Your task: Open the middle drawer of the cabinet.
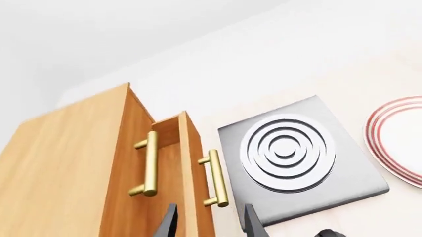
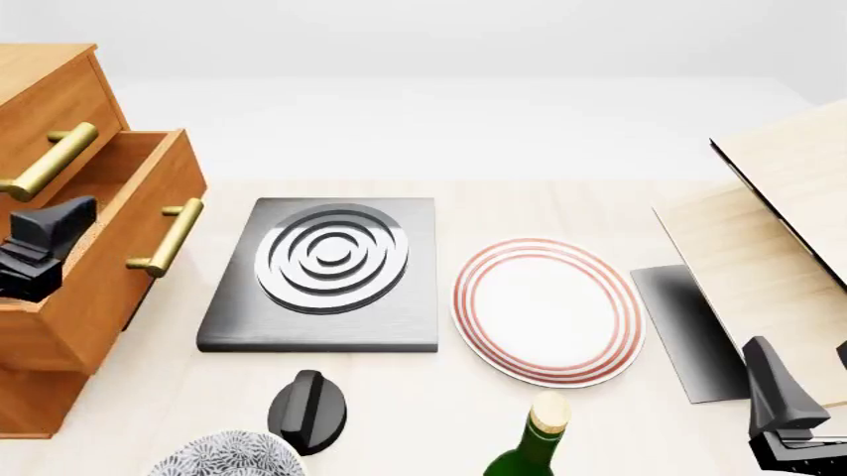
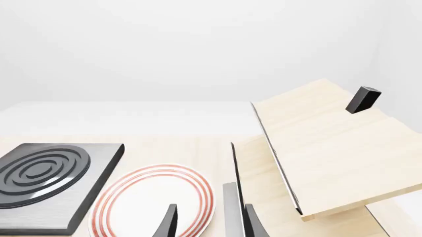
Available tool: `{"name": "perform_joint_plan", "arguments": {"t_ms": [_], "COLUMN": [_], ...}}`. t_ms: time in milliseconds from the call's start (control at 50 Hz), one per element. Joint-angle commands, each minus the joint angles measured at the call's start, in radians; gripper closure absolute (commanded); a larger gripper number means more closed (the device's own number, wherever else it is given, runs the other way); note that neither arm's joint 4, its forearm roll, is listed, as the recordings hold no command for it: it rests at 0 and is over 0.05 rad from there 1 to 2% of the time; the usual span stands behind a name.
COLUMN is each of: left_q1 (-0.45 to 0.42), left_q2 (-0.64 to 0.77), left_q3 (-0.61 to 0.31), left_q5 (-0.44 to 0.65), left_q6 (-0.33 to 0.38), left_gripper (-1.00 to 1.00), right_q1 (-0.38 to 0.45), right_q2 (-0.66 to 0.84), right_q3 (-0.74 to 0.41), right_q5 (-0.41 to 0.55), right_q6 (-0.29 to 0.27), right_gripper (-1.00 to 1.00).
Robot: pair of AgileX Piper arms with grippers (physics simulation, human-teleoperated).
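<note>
The middle drawer [image 2: 113,243] stands pulled out from the cabinet [image 2: 40,109] at the left edge of the desk [image 2: 556,203], its front well forward of the top drawer [image 2: 54,119] above it, and its brass handle [image 2: 169,238] faces the hob. In the left wrist view we see the same drawer front [image 1: 194,182] projecting past the cabinet face, with its handle [image 1: 218,178] clear of the upper handle [image 1: 150,163]. We note the left gripper [image 2: 47,238] beside the drawer's open top in the front view, below the upper handle [image 2: 51,159]; in its own wrist view the jaws are parted, with the edge of the drawer front showing in the gap, and we cannot tell whether either finger [image 1: 166,224] touches the wood. The right gripper [image 3: 209,222] sits low at the near right corner of the desk, jaws spread and grasping nothing, well to the right of the red-ringed plate [image 2: 546,309]. The plate lies just right of the grey hob plate [image 2: 324,273]. A black knob-like item [image 2: 308,409], a patterned bowl [image 2: 225,458] and a green bottle [image 2: 534,441] line the near edge. A pale wooden rack [image 2: 781,213] occupies the right side.
</note>
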Motion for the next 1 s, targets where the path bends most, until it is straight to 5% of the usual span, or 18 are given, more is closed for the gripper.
{"name": "perform_joint_plan", "arguments": {"t_ms": [20, 360, 1000], "left_q1": [0.056, 0.160, 0.138], "left_q2": [0.014, 0.041, 0.131], "left_q3": [-0.038, -0.073, -0.071], "left_q5": [0.037, 0.071, 0.057], "left_q6": [-0.079, -0.131, -0.240], "left_gripper": [-1.00, -1.00, -1.00], "right_q1": [0.000, 0.000, 0.000], "right_q2": [-0.004, -0.004, -0.004], "right_q3": [0.000, 0.000, 0.000], "right_q5": [0.004, 0.004, 0.004], "right_q6": [0.000, 0.000, 0.000], "right_gripper": [-1.00, -1.00, -1.00]}}
